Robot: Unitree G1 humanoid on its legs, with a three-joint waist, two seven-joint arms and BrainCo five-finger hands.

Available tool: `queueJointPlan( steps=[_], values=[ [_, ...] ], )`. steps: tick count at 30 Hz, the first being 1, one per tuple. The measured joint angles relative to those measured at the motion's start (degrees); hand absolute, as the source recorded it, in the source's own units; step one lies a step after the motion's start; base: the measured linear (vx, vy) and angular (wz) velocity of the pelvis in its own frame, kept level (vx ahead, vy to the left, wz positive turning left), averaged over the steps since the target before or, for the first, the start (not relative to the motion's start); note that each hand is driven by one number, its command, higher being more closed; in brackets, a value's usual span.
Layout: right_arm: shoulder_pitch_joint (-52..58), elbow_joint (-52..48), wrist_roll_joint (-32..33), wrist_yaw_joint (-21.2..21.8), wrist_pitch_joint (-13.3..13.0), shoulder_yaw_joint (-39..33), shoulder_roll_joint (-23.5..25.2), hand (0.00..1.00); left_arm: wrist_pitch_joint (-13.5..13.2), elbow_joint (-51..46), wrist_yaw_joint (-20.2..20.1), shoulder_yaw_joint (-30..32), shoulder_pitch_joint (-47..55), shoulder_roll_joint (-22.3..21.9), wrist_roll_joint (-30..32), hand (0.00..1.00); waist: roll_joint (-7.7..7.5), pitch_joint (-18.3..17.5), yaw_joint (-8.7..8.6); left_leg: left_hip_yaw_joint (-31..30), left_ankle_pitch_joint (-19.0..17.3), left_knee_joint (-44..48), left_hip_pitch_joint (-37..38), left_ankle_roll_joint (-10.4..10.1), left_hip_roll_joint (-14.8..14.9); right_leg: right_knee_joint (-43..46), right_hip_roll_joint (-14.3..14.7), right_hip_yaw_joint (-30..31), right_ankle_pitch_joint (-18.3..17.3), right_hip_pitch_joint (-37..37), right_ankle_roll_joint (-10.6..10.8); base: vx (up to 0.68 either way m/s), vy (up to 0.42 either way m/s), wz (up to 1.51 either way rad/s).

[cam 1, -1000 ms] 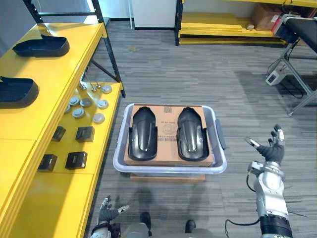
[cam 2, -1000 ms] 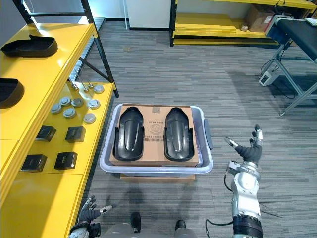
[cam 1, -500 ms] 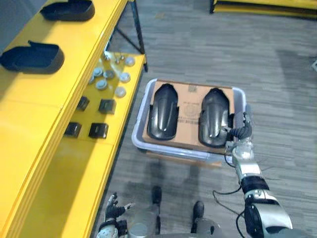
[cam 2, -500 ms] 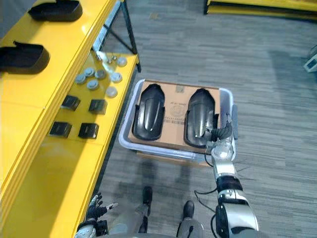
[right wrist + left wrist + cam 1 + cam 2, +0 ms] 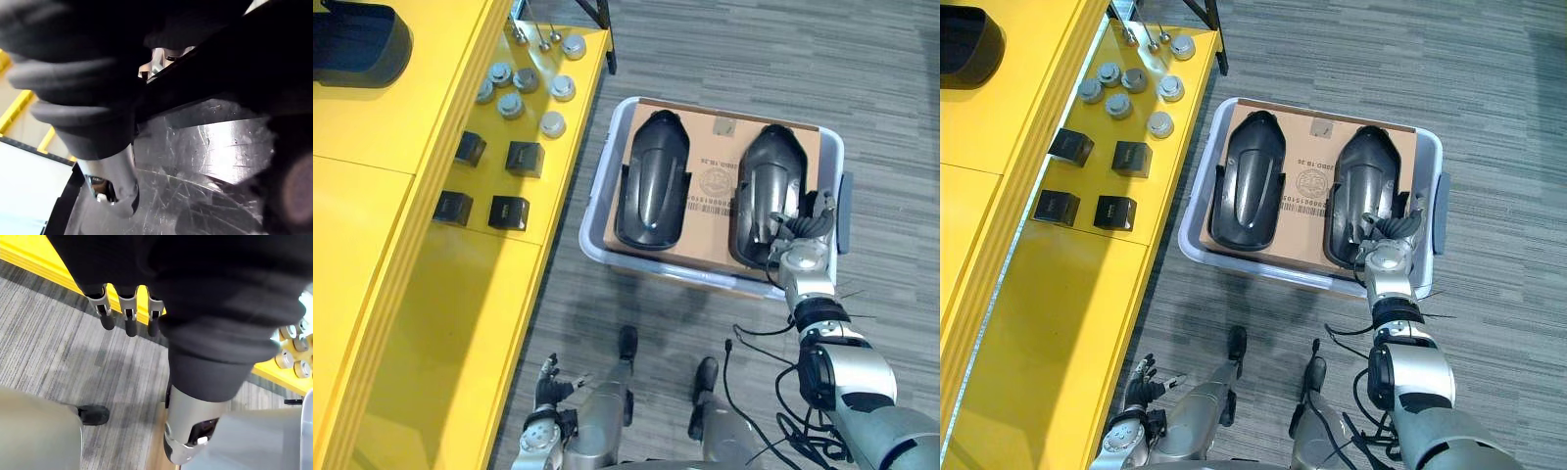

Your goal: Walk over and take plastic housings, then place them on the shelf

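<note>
Two black plastic housings lie side by side on a cardboard sheet (image 5: 710, 186) inside a pale bin (image 5: 593, 233) on the floor: the left housing (image 5: 651, 181) and the right housing (image 5: 769, 186). My right hand (image 5: 800, 257) is at the near right corner of the right housing, fingers still spread about its edge. Close up, the glossy housing shell (image 5: 220, 147) lies right against that hand (image 5: 98, 127). My left hand (image 5: 548, 377) hangs low beside the yellow shelf (image 5: 372, 196), its fingers (image 5: 127, 316) straight and holding nothing. Another black housing (image 5: 357, 39) rests on the shelf's top.
The shelf's lower level carries several small black boxes (image 5: 509, 211) and several grey round caps (image 5: 524, 78). It runs along the left, close to the bin. Grey floor lies to the right of the bin and beyond it.
The camera has moved closer and now looks more steeply down on the bin. My right hand has gone from beside the bin's right wall onto the right housing's near corner.
</note>
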Motion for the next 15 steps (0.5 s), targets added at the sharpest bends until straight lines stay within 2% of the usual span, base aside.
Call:
queueJointPlan(
  steps=[10,15],
  values=[
    [1.79,1.2,2.22,0.55,0.1,-0.87,0.77,1.0,0.05,1.28,0.41,-0.61,-1.56,0.21,0.0,0.0,-0.1,0.31,-0.11,1.02,-0.05,-0.14,1.89,-0.07,0.21,-0.48,0.12,0.77,-0.02,1.72,-0.03,0.01,-0.011,-0.04],
    [6.1,-4.0,2.19,0.63,0.24,-0.9,1.41,1.0,0.21,1.19,0.35,-0.85,-1.57,0.21,0.01,0.0,-0.16,0.28,-0.17,0.98,-0.06,-0.18,3.16,-0.09,0.27,-0.43,0.13,0.7,-0.03,2.99,-0.03,0.0,0.0,0.0]
  ],
)
